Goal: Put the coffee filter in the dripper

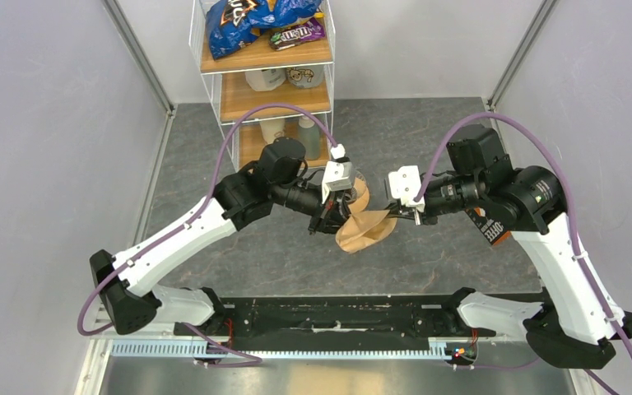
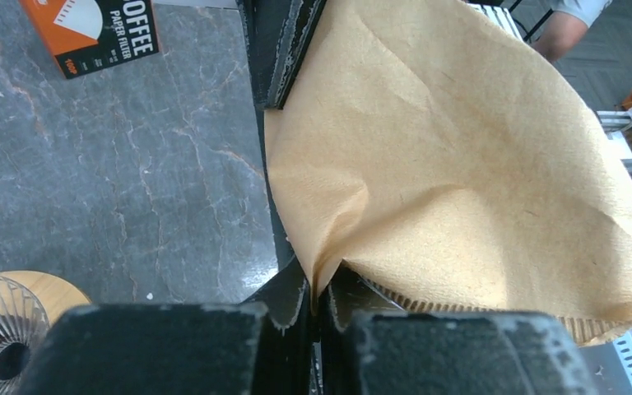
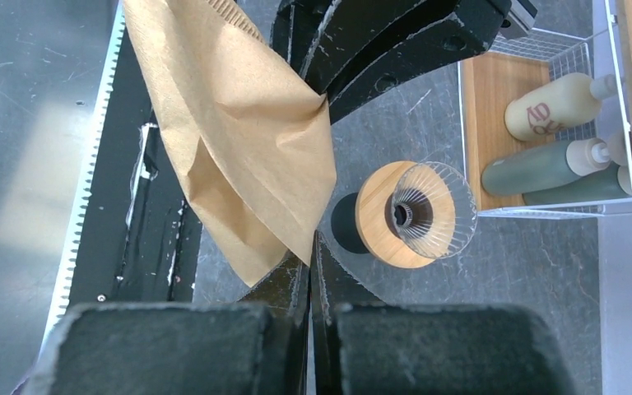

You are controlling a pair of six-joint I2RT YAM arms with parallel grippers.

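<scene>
The tan coffee filter hangs above the table between both arms, partly spread open. My left gripper is shut on one edge, the paper pinched between its fingertips. My right gripper is shut on the opposite edge. The filter fills the upper right part of the left wrist view and hangs folded in the right wrist view. The dripper, a ribbed glass cone in a wooden ring, stands on the table just beyond the filter, and shows at the lower left corner. In the top view my left gripper largely hides it.
A white wire rack with wooden shelves stands at the back, holding snack bags and bottles. The black-and-orange filter packet lies on the table under my right arm. The arms' black base rail runs along the near edge.
</scene>
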